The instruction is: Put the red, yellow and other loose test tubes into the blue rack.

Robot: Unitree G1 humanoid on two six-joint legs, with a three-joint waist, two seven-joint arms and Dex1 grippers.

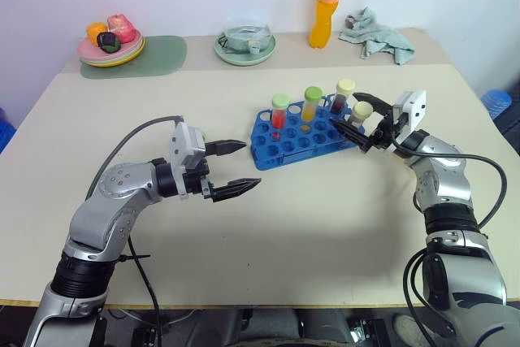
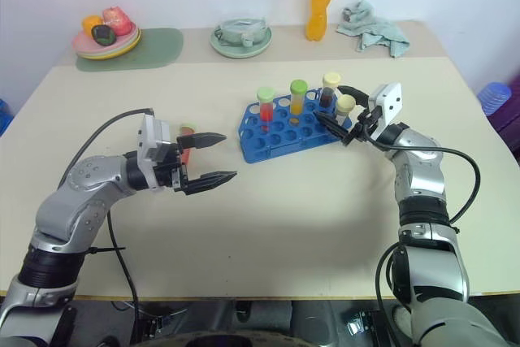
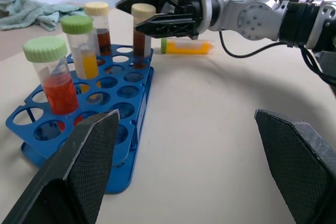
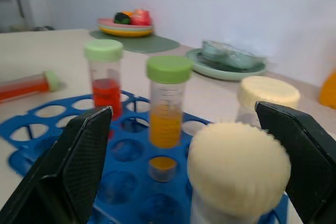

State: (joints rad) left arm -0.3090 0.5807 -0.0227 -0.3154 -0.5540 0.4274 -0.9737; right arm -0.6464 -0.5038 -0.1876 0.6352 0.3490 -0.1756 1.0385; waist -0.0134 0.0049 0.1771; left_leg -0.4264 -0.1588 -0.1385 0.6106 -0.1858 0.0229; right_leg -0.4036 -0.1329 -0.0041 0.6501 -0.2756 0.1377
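Seemingly just released, a cream-capped tube (image 1: pixel 360 114) stands in the rack (image 1: pixel 302 136) between my right claw's (image 1: pixel 358 121) spread fingers; light, slick plastic, best gripped below the cap.

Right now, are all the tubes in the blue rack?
No: a yellow tube lies on its side on the table, beyond the blue rack.

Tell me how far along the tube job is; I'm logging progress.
Done: four capped clear plastic tubes stand in the blue plastic rack. In hand: nothing; the open right gripper straddles the cream-capped brown tube. Left: a red tube beside the open left gripper and a yellow tube lie on the table.
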